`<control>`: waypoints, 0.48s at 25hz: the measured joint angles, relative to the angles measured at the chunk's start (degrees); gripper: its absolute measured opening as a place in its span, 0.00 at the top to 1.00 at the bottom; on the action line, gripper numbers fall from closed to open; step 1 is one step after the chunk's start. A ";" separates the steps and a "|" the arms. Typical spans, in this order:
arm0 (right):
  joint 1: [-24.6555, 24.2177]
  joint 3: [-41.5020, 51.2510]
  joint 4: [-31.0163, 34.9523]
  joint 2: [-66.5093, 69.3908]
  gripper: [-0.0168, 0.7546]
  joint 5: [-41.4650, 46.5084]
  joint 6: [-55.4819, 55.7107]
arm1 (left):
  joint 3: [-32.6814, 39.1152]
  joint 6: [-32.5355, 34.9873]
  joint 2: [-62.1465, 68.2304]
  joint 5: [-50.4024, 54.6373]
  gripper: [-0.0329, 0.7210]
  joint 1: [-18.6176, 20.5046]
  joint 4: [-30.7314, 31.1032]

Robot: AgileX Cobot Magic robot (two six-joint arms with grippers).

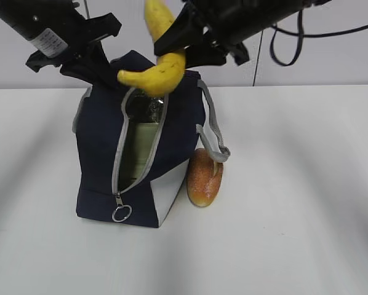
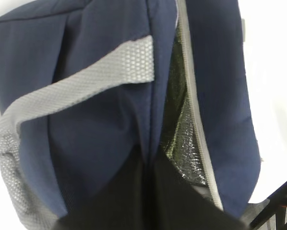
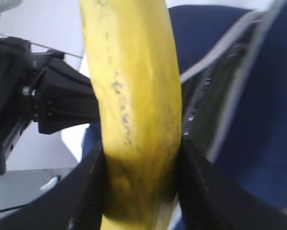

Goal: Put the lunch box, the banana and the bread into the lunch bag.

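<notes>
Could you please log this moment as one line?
right hand: holds banana over bag | left hand: pinches bag edge | bread: on table

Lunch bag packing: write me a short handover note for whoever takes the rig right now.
Left tool: shut, pinching the lunch bag's rim fabric, keeping the mouth open.
Right tool: shut on the banana, held above the opening.
Lunch box: green lid visible inside the bag, so done.
Bread: on the table against the bag's right side.
Left: lower the banana in, then the bread.
</notes>
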 joint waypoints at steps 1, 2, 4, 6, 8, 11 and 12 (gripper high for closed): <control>0.73 -0.04 1.14 1.27 0.59 -0.12 -0.58 | 0.00 0.00 0.00 0.00 0.96 0.00 0.00; 1.40 -0.04 1.83 2.67 0.59 -0.12 -0.85 | 0.00 0.00 0.00 0.00 0.96 0.00 0.00; 2.10 -0.04 2.37 5.45 0.59 -0.12 -1.19 | 0.00 0.00 0.00 -0.07 0.96 0.00 0.00; 2.48 -0.04 2.48 8.21 0.59 -0.33 -1.36 | 0.00 0.00 0.00 -0.07 0.96 0.00 0.05; 2.48 -0.04 2.24 10.61 0.59 -0.22 -1.34 | 0.00 0.00 0.00 -0.13 0.96 0.00 0.38; 2.48 -0.04 -1.98 12.18 0.59 0.01 0.18 | 0.00 0.00 0.00 -0.13 0.96 0.00 0.38; 2.48 -0.04 -4.16 12.16 0.59 0.13 0.93 | 0.00 0.00 0.00 -0.13 0.96 0.00 0.23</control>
